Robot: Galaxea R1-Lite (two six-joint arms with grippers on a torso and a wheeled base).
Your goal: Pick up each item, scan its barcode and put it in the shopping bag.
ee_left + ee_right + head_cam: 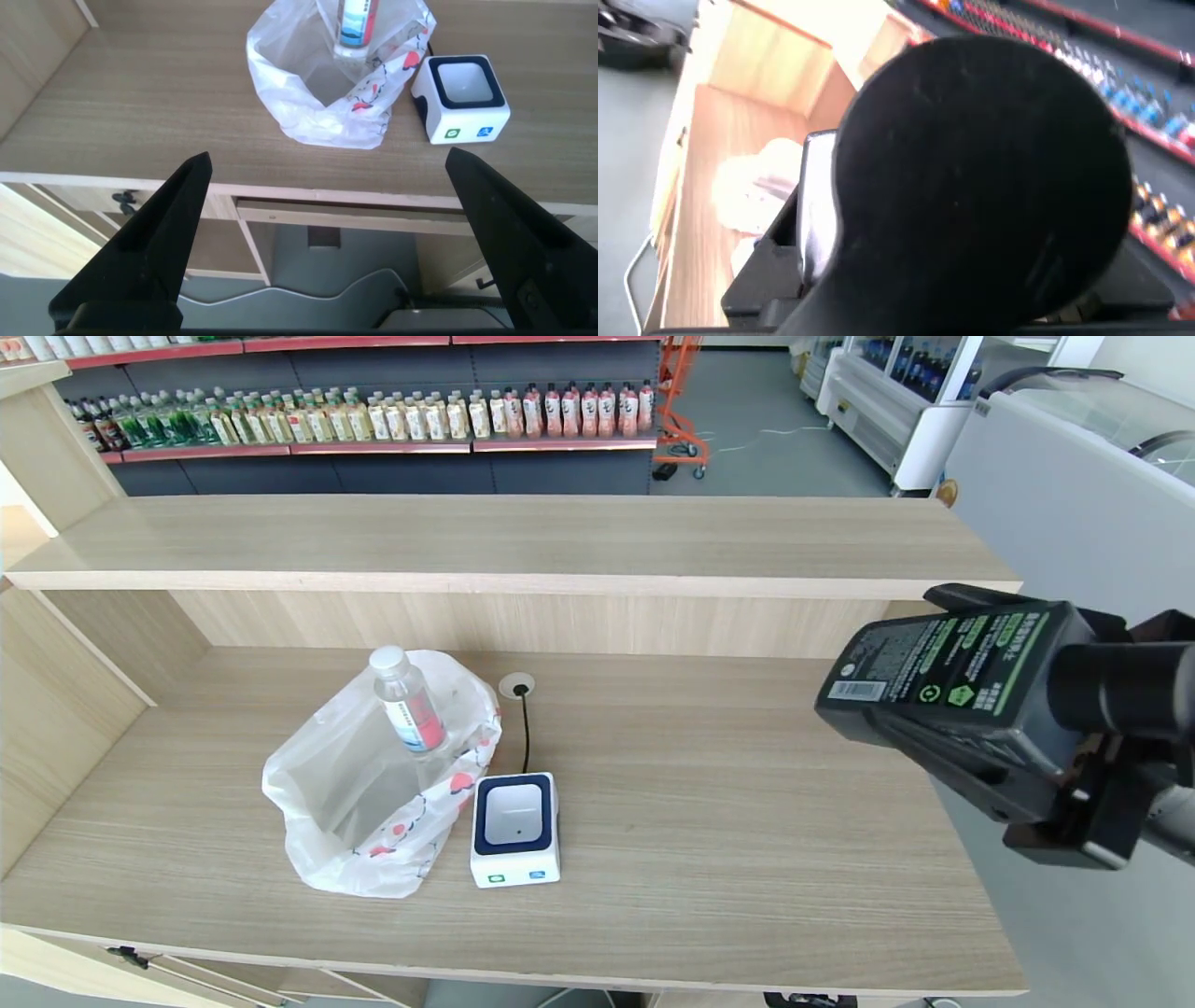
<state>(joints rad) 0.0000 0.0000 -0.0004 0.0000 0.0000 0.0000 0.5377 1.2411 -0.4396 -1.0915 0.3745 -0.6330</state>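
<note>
My right gripper (910,663) is clenched around a black flat plastic container (980,663), held in the air off the right end of the pale wood-grain counter (747,803). Its label has green blocks and a white barcode patch (857,691); the print is too small to read. My left gripper (327,243) hangs spread apart, grasping nothing. A clear plastic bottle (406,700) with a red, white and blue label stands in the crinkled translucent white plastic shopping bag (373,803), just beside the white box-shaped scanner (515,826).

Right end effector (957,677) is raised at the right, clamped on a pack (896,663). Left end effector (329,163) has its fingers spread wide.
</note>
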